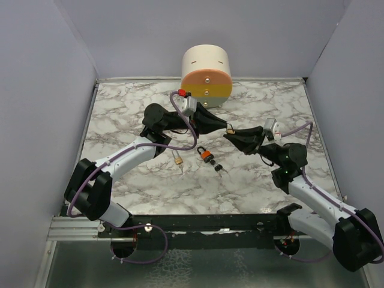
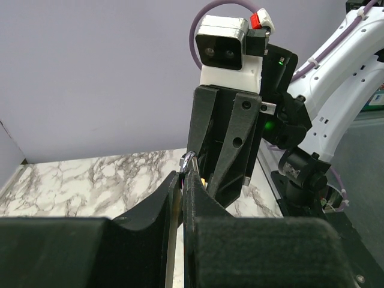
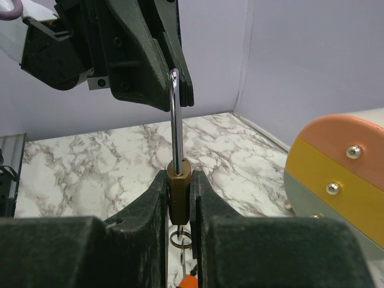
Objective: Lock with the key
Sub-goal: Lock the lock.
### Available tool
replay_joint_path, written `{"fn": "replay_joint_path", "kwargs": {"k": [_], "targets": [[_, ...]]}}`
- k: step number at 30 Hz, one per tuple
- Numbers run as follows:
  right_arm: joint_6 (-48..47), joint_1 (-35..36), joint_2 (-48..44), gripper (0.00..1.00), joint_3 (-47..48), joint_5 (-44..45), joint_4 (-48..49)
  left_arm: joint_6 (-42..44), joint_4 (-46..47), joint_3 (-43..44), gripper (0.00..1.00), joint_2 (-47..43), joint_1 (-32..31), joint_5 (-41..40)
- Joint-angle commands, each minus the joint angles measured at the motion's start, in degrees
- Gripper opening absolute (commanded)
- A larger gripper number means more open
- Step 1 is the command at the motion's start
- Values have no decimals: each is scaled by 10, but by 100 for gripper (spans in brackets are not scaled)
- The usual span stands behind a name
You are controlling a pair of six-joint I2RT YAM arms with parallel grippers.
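Two arms (image 1: 129, 155) (image 1: 312, 192) reaching inward, grippers (image 1: 223, 125) (image 1: 235, 134) clamping padlock (image 3: 179, 192)

white arm links (image 1: 129, 157), black joints (image 1: 157, 118), purple cables (image 1: 177, 103), black left claw (image 2: 183, 173), white wrist camera (image 2: 225, 51)

Key: tiny bunch of black-headed keys with short silvery blades (image 1: 219, 168)
Key position: flat on the marble tabletop (image 1: 132, 114), near its middle, just beside an orange-bodied padlock (image 1: 206, 155)
Lock: small brass padlock (image 3: 179, 198), silvery shackle
Lock position: lifted; body clamped by right gripper (image 3: 179, 180), shackle top pinched by left gripper (image 2: 182, 177)
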Motion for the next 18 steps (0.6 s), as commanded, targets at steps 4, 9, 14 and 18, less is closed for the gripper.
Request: {"fn": "replay_joint_path", "kwargs": {"k": [4,9,14,18], "targets": [[-46,3,-26,2,70,60,31,-8,-35,-6,0,18,-15,48],[-48,3,-24,2,93,85,25,-8,-35,-7,0,31,-19,54],[-54,3,-21,2,117,98,22,-6,-33,-14,0,42,-23,60],[-54,3,-23,2,135,107,32,2,-33,-19,0,45,-24,67]]}}
